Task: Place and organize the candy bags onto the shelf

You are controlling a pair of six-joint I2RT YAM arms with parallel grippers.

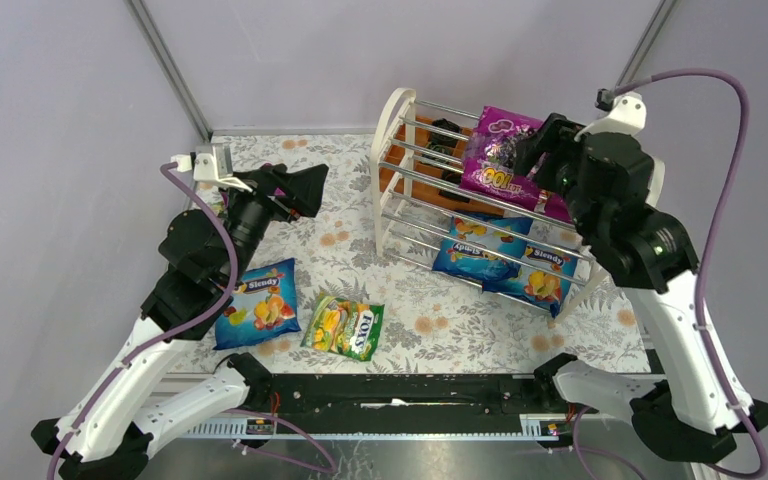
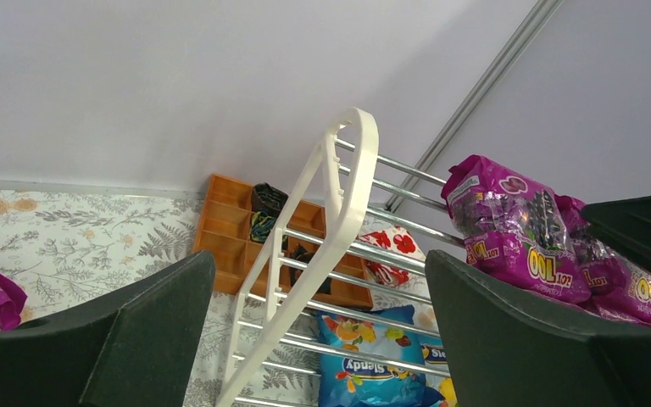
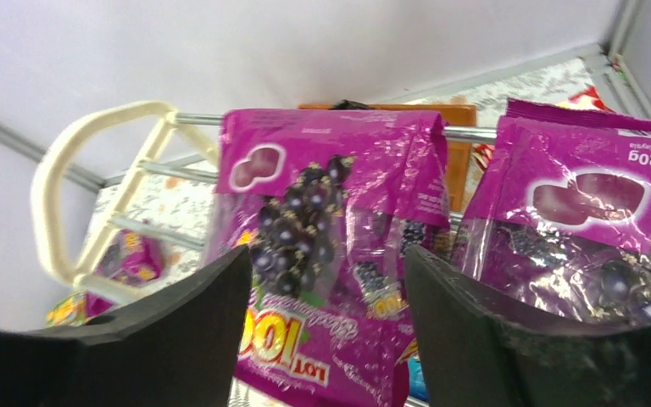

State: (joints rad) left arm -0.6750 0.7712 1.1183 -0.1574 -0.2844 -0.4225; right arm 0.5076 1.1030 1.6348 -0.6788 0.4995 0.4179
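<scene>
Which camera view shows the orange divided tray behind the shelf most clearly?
The left wrist view: the orange divided tray sits plainly beside the shelf, compartments visible. The top external view shows only orange strips through the chrome rods; the right wrist view shows just an edge behind the magenta bags.

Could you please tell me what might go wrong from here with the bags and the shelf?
1. The right pincer is open close by the magenta bag on the top rods of the shelf; pulling back carelessly might drag the bag off.
2. The left pincer, open and empty, points at the white end panel; advancing could nudge the shelf and unsettle the Slendy bags on the lower tier.
</scene>
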